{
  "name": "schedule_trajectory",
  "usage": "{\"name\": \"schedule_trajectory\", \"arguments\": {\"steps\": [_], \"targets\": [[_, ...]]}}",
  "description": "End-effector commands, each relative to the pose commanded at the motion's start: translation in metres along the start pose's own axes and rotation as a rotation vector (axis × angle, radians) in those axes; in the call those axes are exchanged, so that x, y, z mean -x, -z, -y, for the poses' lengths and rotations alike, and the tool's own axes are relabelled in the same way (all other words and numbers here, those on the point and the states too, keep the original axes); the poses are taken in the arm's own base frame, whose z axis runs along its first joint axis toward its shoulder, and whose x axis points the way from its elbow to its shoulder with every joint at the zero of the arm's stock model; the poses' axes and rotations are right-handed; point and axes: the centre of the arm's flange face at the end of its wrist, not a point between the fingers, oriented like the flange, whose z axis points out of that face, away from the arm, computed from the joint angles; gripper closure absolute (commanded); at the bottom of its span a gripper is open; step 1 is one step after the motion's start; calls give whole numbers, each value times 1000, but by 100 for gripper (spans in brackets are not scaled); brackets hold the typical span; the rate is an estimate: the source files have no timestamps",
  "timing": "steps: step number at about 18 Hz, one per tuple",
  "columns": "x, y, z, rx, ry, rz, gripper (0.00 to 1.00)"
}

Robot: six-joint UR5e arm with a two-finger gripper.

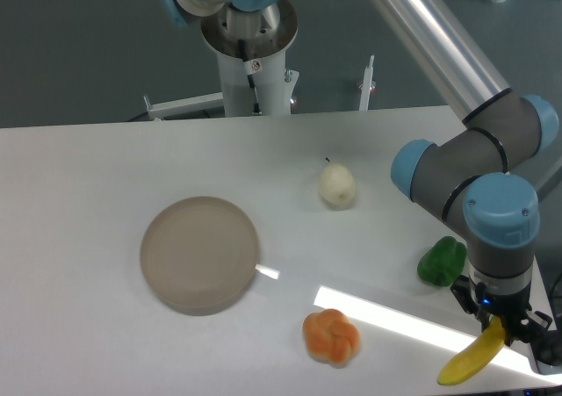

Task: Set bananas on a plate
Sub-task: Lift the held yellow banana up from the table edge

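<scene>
**Banana in my pincer at the worktop's near right corner**

My pincer (499, 324) hung at the near right corner of the white worktop (105, 168), its fingers closed on the upper end of the banana (472, 359). The fruit slanted down and to the left from my grip, its lower tip close to the worktop surface; I could not tell whether it touched.

The plate (200, 254) lay well apart from my pincer, far off to the left and a little farther back, with nothing on it.

Between my pincer and the plate sat the orange lobed fruit (332, 335), to the left of the banana's lower tip and near the front edge. A green pepper (441, 262) stood just behind and left of my pincer, close beside my wrist. A pale pear (337, 186) rested farther back and to the left, roughly midway across the worktop. A bright strip of light crossed the surface between the orange fruit and my pincer.
</scene>
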Motion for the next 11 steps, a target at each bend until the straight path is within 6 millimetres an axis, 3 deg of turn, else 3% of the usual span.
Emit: {"name": "schedule_trajectory", "arguments": {"steps": [8, 10, 11], "targets": [[-2, 13, 3, -2, 6, 11, 67], [-12, 27, 14, -15, 40, 11, 67], [-15, 45, 20, -28, 67, 15, 67]]}}
